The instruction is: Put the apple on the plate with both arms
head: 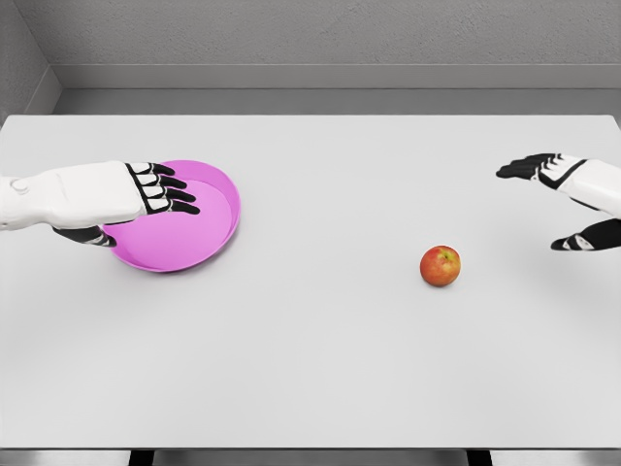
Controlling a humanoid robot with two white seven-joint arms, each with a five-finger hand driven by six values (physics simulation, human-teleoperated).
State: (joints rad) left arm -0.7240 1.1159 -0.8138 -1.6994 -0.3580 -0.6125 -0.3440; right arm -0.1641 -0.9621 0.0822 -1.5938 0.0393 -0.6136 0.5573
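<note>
Your right hand [568,199] is spread wide and empty just right of the apple [441,266], which may roll away if nudged, while your left hand [146,194], fingers extended and gripping nothing visible, covers the plate [218,209].

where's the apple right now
In the head view the apple sits on the white table, right of centre, just below-left of the open right hand, far from the pink plate.

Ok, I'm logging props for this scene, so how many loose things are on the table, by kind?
Apple: 1
Plate: 1, pink, with the left hand over its far-left rim
Total: 2

Both sit apart on the table.
</note>
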